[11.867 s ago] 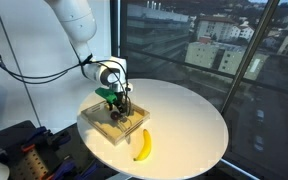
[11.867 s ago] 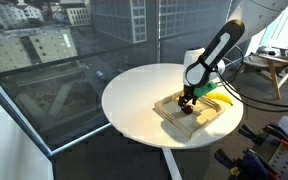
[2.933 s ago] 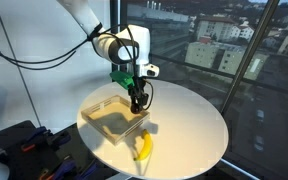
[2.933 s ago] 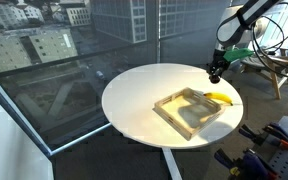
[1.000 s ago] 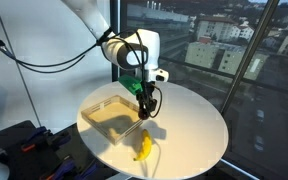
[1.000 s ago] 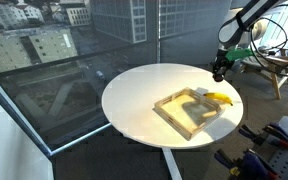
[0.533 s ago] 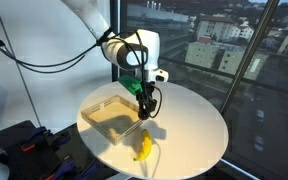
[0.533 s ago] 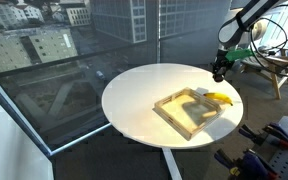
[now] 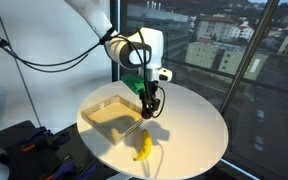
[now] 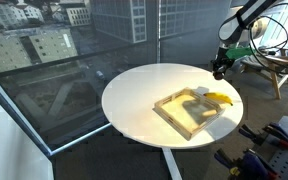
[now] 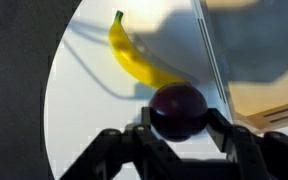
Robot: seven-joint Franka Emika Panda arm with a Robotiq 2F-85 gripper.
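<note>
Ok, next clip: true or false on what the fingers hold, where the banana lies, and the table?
1. The fingers are shut on a dark purple round fruit. True.
2. The banana lies inside the wooden tray. False: it lies on the table beside the tray.
3. The fruit is held up off the table. True.
4. The table is square and dark. False: it is round and white.

Daylight enters through the tall glass windows (image 9: pixel 214 50) behind the gripper (image 9: pixel 150 109), whose faint shadow lies on the round white bench (image 9: pixel 194 130) beneath. The wrist view is blurred, with dark corners.
</note>
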